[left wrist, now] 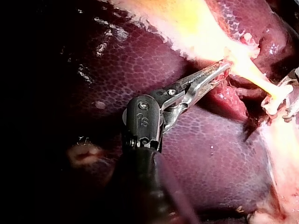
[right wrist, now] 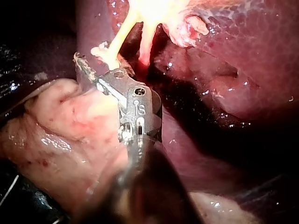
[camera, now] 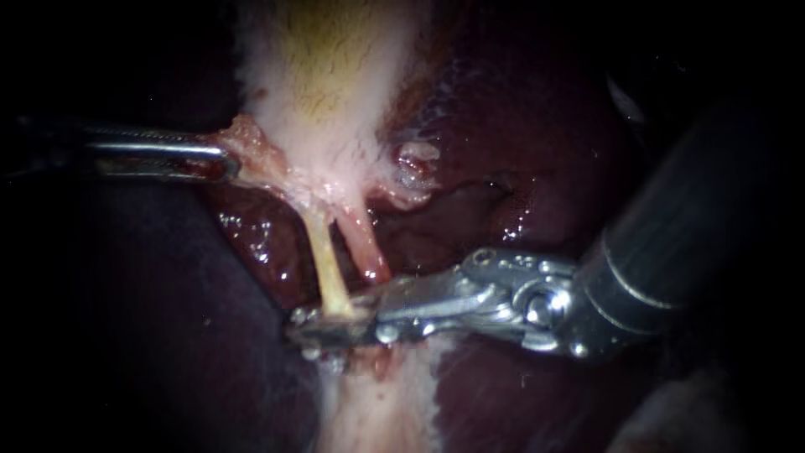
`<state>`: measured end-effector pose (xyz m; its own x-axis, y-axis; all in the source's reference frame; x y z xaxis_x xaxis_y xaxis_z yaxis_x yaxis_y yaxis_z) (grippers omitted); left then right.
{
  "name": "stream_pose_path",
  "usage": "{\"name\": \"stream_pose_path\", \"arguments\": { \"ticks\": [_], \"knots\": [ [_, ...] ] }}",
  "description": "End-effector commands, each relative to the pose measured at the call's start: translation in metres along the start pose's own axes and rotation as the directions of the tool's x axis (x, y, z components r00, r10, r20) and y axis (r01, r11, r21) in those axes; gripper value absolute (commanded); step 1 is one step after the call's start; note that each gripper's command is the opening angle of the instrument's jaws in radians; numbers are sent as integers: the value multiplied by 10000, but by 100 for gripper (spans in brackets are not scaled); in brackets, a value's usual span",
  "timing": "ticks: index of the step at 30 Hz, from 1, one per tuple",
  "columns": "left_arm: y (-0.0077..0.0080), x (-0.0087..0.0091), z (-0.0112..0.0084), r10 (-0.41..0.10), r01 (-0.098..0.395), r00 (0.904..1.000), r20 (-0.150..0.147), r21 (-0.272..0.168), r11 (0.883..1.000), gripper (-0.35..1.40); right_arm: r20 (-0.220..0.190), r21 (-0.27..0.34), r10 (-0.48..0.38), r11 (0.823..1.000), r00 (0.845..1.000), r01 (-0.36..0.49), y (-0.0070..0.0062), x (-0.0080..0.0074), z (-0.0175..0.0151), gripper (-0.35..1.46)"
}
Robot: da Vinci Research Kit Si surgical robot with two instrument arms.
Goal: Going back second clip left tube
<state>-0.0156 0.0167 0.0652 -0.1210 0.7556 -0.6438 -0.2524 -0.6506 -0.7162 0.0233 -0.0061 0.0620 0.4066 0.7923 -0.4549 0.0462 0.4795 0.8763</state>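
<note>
Dark maroon, glossy liver (camera: 520, 126) carried everything. Whitish-yellow, fuzzy-walled gallbladder (camera: 327, 75) lay down the liver's middle and narrowed to a neck. Slender, steel-tipped left instrument (camera: 225, 159) came in level from the left. Its jaws were clamped on a ragged pink tissue flap (camera: 251, 143) at the neck's left edge, both jaws touching it. Left wrist view: the left instrument (left wrist: 219, 70) had long toothed jaws pressed together on the flap's edge, liver (left wrist: 140, 60) under the shaft.

Two tubes ran down from the neck, side by side and slightly apart: a pale yellow, cord-like left tube (camera: 325, 264) and a shorter, reddish-pink right tube (camera: 365, 247). Thick, dark-shafted right instrument (camera: 323, 329) with a silver hinged tip came in from the right across the liver's lower part. Its jaws stood slightly apart, a narrow dark gap between them, at the left tube's lower end, where the tube met the upper jaw. A clip there could not be made out. Right wrist view: the right instrument (right wrist: 91, 70) lay just beside the lumpy lower end of the left tube (right wrist: 120, 35), with the right tube (right wrist: 145, 46) next to it.
</note>
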Motion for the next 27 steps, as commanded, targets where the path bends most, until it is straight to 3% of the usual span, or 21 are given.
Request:
{"name": "stream_pose_path", "arguments": {
  "ticks": [1,7,18,27],
  "knots": [
    [0,-1,0,3,-3,10000,0,0,10000,-35,-92,9,-30,10000,10000,30,0,-1,1,44],
    [-1,-1,1,5,-5,10000,0,0,10000,-35,-160,38,-120,9999,9998,121,2,-4,6,46],
    [0,-2,1,12,-12,10000,-1,5,10000,-35,-536,-932,-1784,9805,9825,1729,47,-10,-1,50],
    [1,-3,1,19,-19,10000,-10,47,10000,-35,-545,-1342,-2864,9514,9566,2772,61,-13,-10,50]
  ]
}}
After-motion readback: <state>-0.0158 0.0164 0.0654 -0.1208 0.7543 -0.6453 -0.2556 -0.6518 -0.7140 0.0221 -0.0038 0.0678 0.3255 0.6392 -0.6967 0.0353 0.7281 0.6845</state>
